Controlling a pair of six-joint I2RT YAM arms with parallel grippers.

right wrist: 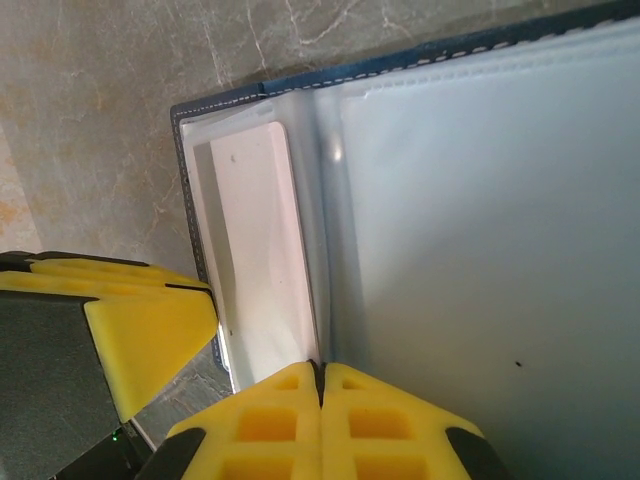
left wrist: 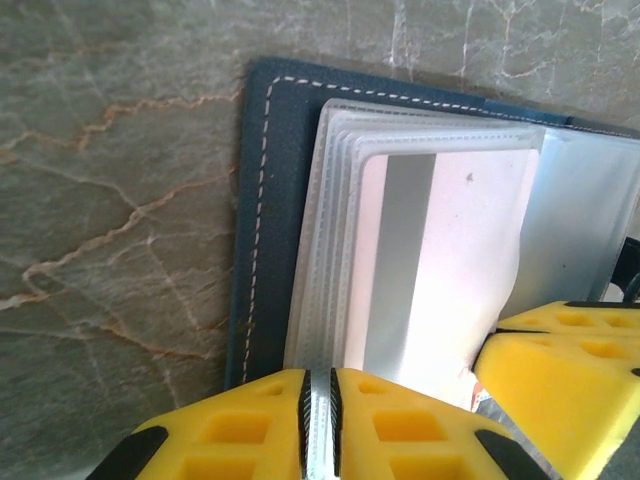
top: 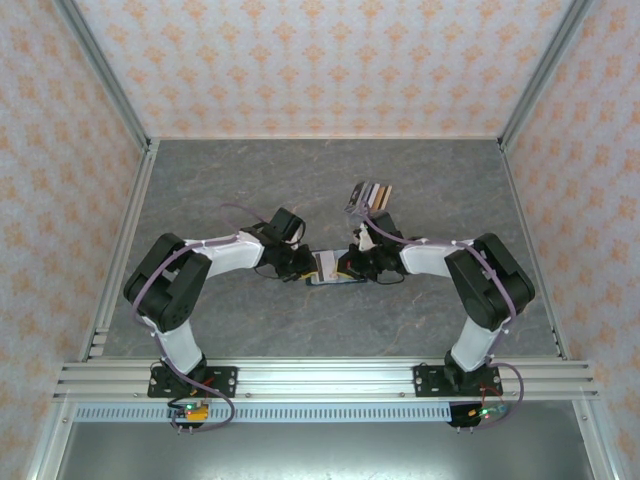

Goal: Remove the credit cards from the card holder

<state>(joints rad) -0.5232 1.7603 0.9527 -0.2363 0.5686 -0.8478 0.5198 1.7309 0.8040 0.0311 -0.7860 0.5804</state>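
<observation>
The card holder (top: pixel 328 272) lies open on the grey marbled desk (top: pixel 230 190), near the middle and between the two arms. The left tool (top: pixel 305 270) comes at it from the left and the right tool (top: pixel 352 268) from the right, so the two nearly meet over it.

In the left wrist view the navy cover (left wrist: pixel 255 200) lies flat with its white stitching showing. A stack of clear sleeves (left wrist: pixel 335 200) is fanned over it. The left tool (left wrist: pixel 320 385) has its yellow pads slightly apart with a thin pale strip showing between them, seemingly the edge of a sleeve. A white card (left wrist: pixel 440 270) with a grey stripe down it sits inside the front sleeve, just above the pads. The right tool's pads (left wrist: pixel 550 390) show at the lower right, close beside that sleeve.

In the right wrist view the right tool (right wrist: pixel 320 375) is closed, its pads meeting where a clear sleeve page folds down into them. It looks clamped on that page, though the line between the pads is too thin to be sure. The card holder (right wrist: pixel 480 250) spreads pale and glossy to the right, and the card (right wrist: pixel 255 250) stands in a sleeve to the left, with the left tool's pads (right wrist: pixel 140 320) just beside it.

A striped cluster of cards (top: pixel 368 194) lies on the desk behind the right arm, apart from the holder.
</observation>
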